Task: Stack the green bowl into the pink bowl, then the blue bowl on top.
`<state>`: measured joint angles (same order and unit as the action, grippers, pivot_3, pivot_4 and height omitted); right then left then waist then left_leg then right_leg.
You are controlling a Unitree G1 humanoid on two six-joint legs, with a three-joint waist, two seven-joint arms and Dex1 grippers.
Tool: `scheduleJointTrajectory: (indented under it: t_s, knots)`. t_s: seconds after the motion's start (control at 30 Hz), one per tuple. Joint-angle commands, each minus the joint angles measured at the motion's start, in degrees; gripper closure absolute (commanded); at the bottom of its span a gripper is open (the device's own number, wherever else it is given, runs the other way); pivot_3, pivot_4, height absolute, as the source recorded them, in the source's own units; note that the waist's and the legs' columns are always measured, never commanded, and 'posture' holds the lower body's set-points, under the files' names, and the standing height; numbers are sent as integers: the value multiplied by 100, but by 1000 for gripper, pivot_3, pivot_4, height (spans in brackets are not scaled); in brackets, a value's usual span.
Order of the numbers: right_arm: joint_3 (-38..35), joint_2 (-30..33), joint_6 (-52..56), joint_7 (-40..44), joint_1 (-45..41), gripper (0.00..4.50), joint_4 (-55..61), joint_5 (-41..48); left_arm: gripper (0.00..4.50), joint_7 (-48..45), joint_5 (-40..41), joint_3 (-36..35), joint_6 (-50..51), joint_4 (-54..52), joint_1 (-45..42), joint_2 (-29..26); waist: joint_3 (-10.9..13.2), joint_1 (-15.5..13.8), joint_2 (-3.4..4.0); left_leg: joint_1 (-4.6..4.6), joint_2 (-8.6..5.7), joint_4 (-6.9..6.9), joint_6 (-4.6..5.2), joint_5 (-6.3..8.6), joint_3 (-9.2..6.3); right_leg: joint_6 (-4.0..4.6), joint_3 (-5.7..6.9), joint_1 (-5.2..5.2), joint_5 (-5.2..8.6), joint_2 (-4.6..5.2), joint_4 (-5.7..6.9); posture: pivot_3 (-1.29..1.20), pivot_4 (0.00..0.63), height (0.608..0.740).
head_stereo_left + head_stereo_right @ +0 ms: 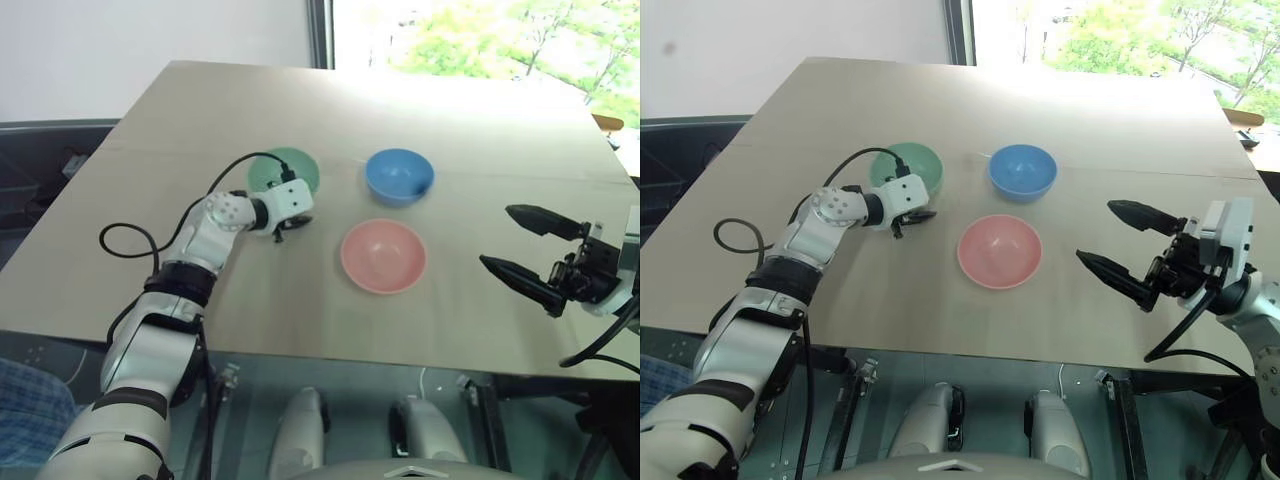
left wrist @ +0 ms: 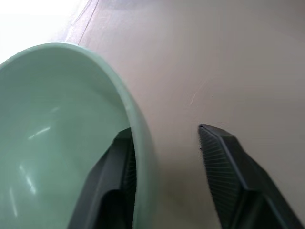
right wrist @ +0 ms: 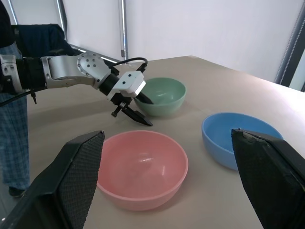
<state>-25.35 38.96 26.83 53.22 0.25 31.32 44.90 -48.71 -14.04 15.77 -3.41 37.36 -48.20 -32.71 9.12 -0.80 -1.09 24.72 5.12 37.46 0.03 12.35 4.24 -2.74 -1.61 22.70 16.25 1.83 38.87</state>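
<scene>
Now left gripper (image 3: 135, 109) straddles green bowl (image 3: 164, 97) rim, one finger inside, unclamped; right gripper (image 1: 1127, 250) spread, well apart.

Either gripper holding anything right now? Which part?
Not clearly. The left gripper straddles the green bowl's rim, one finger inside, one outside with a gap, so no firm hold shows yet. The right gripper is open, holding nothing.
</scene>
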Motion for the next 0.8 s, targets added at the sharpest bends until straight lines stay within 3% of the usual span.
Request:
scheduleJointTrajectory:
  t_s: [0.03,0.1,0.3,0.5,0.63,0.8]
  knots:
    - [16,27,-78,-139,-88,0,228,167,4108,-5,-17,-43,27,-89,12,-45,0,-1,0,0,0,0,0,0,0,0,0,0,0,0,0,0,150,740]
    - [36,36,-101,-154,-53,0,231,167,4417,-23,28,-81,23,-151,-19,-17,-5,-2,6,-3,0,0,0,0,0,0,0,-2,0,0,1,0,150,740]
    - [69,67,-130,-169,3,0,205,130,4417,-111,291,-218,-231,-613,-556,220,0,-16,-2,5,0,2,0,0,-4,0,4,-1,0,0,-1,0,150,740]
    - [142,56,-182,-181,46,0,202,88,4417,-1006,1146,-267,-102,-1808,-547,498,1,-4,-2,9,0,1,0,0,-3,0,3,1,0,0,-6,0,150,740]
    - [145,44,-180,-210,48,0,194,150,4417,-1818,1626,-77,751,-2811,-277,333,-1,80,4,-1,2,-1,-1,0,0,0,-3,1,0,-4,2,0,150,740]
    - [171,48,-251,-184,80,0,148,85,4417,-3117,2268,211,911,-4152,240,-234,0,122,3,0,2,0,-1,-1,-1,0,-4,0,0,-3,2,0,150,740]
